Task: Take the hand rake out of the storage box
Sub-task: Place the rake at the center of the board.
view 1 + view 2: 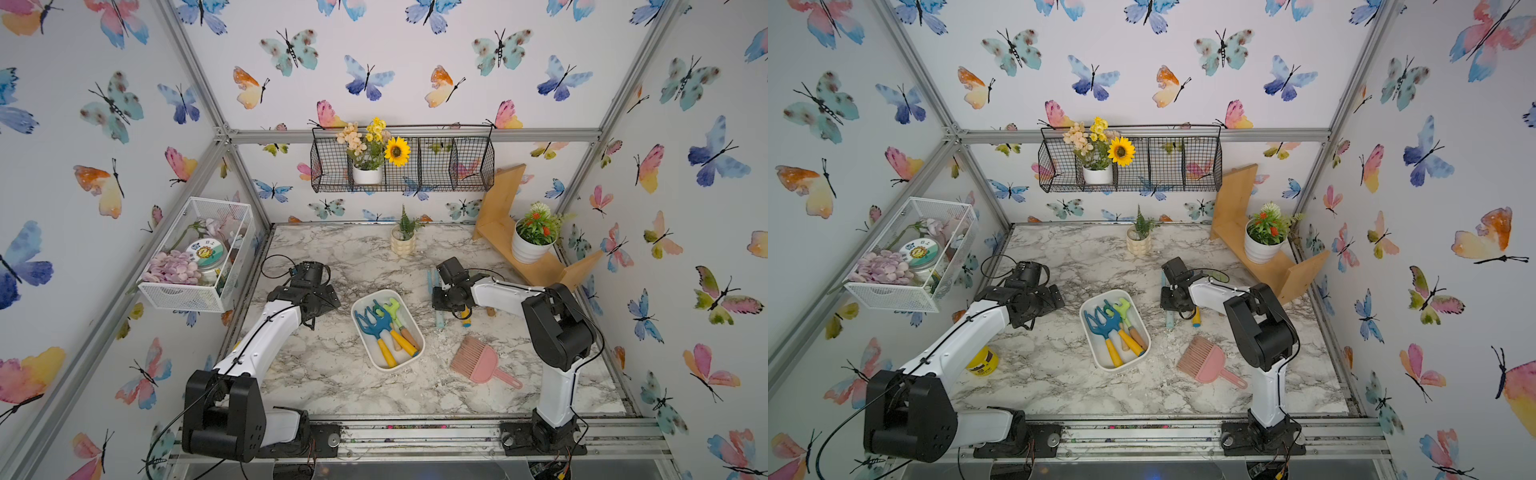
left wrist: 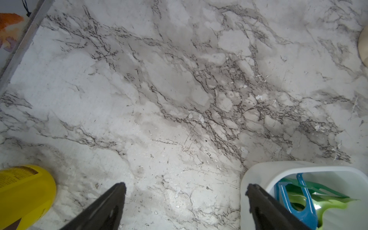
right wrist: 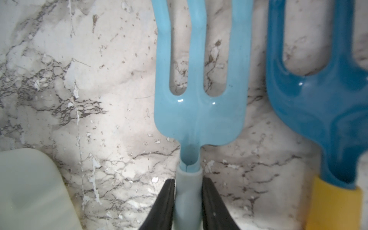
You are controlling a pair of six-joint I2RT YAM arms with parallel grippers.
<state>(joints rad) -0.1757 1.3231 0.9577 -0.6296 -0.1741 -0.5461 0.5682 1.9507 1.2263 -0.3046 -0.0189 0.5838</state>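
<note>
**Rake** [image 3: 199, 111]: light blue, three tines, pale handle. It is laid flat on the counter [image 1: 332, 374], outside the box [image 1: 356, 328] and to its right, near it but apart. The tines are pointed to the far side and the handle to the near side.

**Right claw** [image 3: 188, 180]: set down over the rake's handle, just behind the head. One finger is placed on each side of the handle, close against it. Whether the handle is pressed or merely flanked cannot be told.

**Left claw** [image 2: 186, 185]: fingers spread wide, nothing between them. It is held over bare counter just left of the box's far end, well apart from the rake.

**Box**: white, oblong, rounded corners, placed mid-counter between the two arms. A dark-blue rake [image 1: 370, 324] with a yellow handle and green tools [image 1: 392, 309] are held in it, with heads at the far end and handles at the near end.

**Dark-blue tool** [image 3: 326, 111]: yellow handle, laid on the counter just right of the light-blue rake, parallel to it, with a narrow gap between.

**Jar** [image 1: 982, 362]: yellow, seen on the near left of the counter, partly hidden by the left arm.

**Brush** [image 1: 482, 361]: pink, laid on the counter near-right of the box.
</note>
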